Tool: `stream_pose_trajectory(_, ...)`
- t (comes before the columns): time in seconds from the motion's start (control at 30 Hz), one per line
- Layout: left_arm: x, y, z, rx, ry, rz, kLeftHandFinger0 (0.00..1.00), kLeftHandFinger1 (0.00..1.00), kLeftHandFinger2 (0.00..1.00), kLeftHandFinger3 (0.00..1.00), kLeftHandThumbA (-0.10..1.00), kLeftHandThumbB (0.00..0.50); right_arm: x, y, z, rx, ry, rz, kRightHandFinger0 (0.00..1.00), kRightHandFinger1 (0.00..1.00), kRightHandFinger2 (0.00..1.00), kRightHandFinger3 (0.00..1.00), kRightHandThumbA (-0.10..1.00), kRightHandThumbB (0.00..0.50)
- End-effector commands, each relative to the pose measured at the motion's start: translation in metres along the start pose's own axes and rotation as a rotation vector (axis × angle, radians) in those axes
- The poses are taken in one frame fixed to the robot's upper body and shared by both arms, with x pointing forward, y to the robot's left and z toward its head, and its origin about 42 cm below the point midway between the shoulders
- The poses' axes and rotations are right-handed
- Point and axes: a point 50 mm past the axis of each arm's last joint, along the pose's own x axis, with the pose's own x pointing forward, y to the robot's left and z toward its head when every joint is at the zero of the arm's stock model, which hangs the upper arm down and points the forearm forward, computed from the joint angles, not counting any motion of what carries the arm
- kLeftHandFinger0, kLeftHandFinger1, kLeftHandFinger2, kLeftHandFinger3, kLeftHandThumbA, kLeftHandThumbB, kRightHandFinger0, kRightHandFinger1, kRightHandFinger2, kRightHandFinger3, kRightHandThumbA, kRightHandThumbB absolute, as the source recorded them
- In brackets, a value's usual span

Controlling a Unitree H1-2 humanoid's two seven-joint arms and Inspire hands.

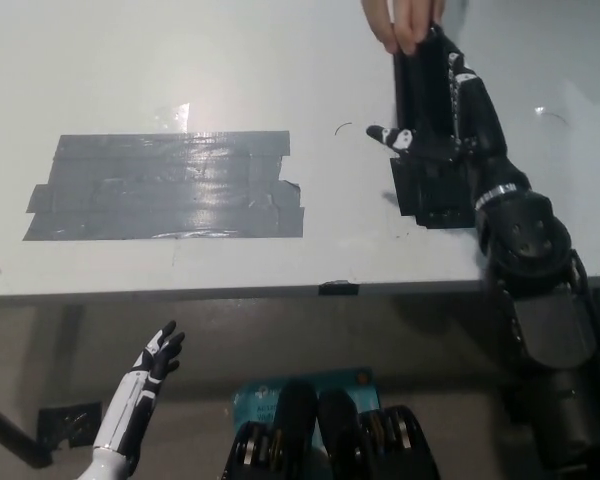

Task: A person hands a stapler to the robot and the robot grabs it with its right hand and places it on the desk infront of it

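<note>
A person's hand [405,20] holds a black stapler [418,95] by its top end at the upper right of the head view, hanging down over the white desk [180,60]. My black right hand [450,115] is up against the stapler. Its fingers [468,95] lie along the stapler's right side and its thumb [383,134] sticks out to the left below it, not closed around it. My white left hand [145,385] rests low at the lower left, below the desk edge, fingers spread and holding nothing.
A square patch of black tape [435,190] lies on the desk just under my right hand. A wide patch of grey tape [165,187] covers the desk's left middle. The desk's front edge [230,292] runs across, with a small black tab [337,288] on it.
</note>
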Motion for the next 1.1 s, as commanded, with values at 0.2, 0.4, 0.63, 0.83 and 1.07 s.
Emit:
stream_pose_trajectory(0.2,0.004,0.002,0.012,0.029,-0.069,-0.003,1.00,1.00,1.00,1.00,1.00,0.461,0.030,0.014,0.040,0.022,-0.055,0.033,1.00,1.00,1.00,1.00,1.00,0.326)
stream_pose_trajectory(0.4,0.005,0.002,0.015,0.018,-0.076,0.001,1.00,1.00,1.00,1.00,1.00,0.455,0.032,0.004,0.029,-0.114,0.067,-0.038,0.02,0.08,0.29,0.30,-0.09,0.208)
stream_pose_trajectory(0.63,0.000,0.002,0.013,0.026,-0.070,0.001,1.00,1.00,1.00,1.00,1.00,0.465,0.015,-0.002,0.008,-0.150,0.100,-0.044,0.04,0.48,0.85,0.88,-0.10,0.135)
stream_pose_trajectory(0.83,0.002,0.002,0.012,0.022,-0.070,-0.001,1.00,1.00,1.00,1.00,1.00,0.466,0.009,-0.007,0.013,-0.156,0.081,-0.042,0.08,0.55,0.88,0.92,-0.10,0.122)
stream_pose_trajectory(1.07,0.002,0.002,0.011,0.032,-0.067,-0.011,1.00,1.00,1.00,1.00,1.00,0.470,0.003,-0.004,0.031,-0.198,0.034,-0.008,0.08,0.57,0.88,0.93,-0.10,0.132)
